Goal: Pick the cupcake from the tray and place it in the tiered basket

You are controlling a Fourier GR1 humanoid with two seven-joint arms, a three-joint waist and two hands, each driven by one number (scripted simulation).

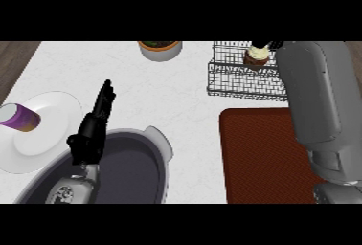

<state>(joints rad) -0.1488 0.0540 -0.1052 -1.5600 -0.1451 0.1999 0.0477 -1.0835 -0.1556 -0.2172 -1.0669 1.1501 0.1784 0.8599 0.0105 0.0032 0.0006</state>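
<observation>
Two arms show. The right forearm reaches over the basket (244, 76) by the cupcake (258, 56); its hand is hidden, fingers cannot tell. The left hand (96, 124) rests with straight fingers over the pan (141, 162).

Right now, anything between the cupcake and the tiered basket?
Nothing visible. The cupcake is already over the tiered basket, at its upper right part, with the right arm reaching there; the right robot hand itself is hidden. The red tray lies below the basket. The left robot hand rests open over the pot.

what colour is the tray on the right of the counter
Dark reddish-brown tray, seen in the head view.
</observation>
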